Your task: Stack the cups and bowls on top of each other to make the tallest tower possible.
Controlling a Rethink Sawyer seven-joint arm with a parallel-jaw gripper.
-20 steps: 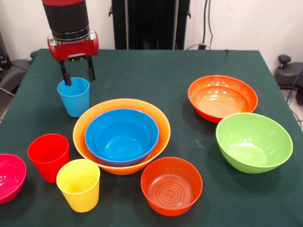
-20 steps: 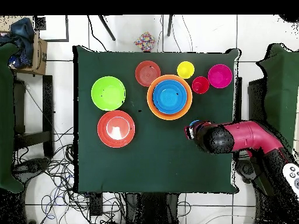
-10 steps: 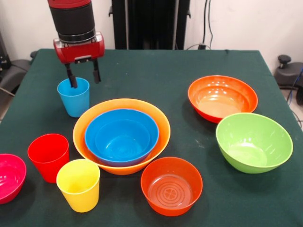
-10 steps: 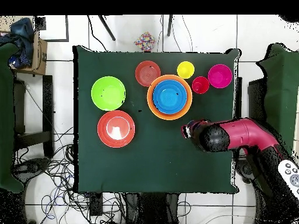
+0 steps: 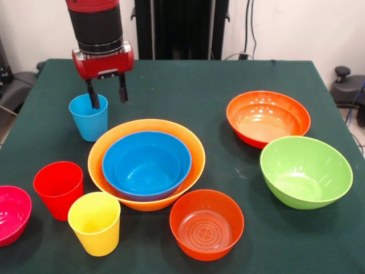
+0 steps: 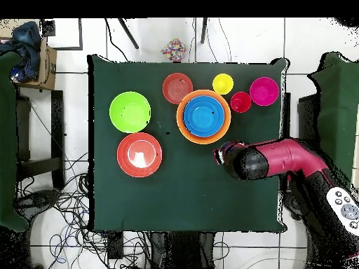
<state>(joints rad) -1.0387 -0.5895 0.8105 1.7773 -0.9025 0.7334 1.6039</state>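
Note:
The tower is a large pale orange bowl (image 5: 197, 149) (image 6: 181, 119) with a blue bowl (image 5: 146, 165) (image 6: 203, 115) nested in it. A light blue cup (image 5: 89, 119) stands upright just behind its left side. My gripper (image 5: 107, 96) (image 6: 219, 154) hangs open over the cup's right rim, with one finger (image 5: 93, 98) over the mouth and the other to its right, holding nothing. The red cup (image 5: 57, 189) and yellow cup (image 5: 95, 222) stand at the front left. In the overhead view the arm hides the light blue cup.
A magenta bowl (image 5: 11, 214) sits at the left edge. One red-orange bowl (image 5: 206, 224) lies in front of the tower, another (image 5: 268, 117) at the right, with a lime green bowl (image 5: 305, 171) in front of it. A black stand rises behind the table.
The open gripper has shifted right, from straddling the light blue cup to hanging over its right rim. The cup and bowls have not moved.

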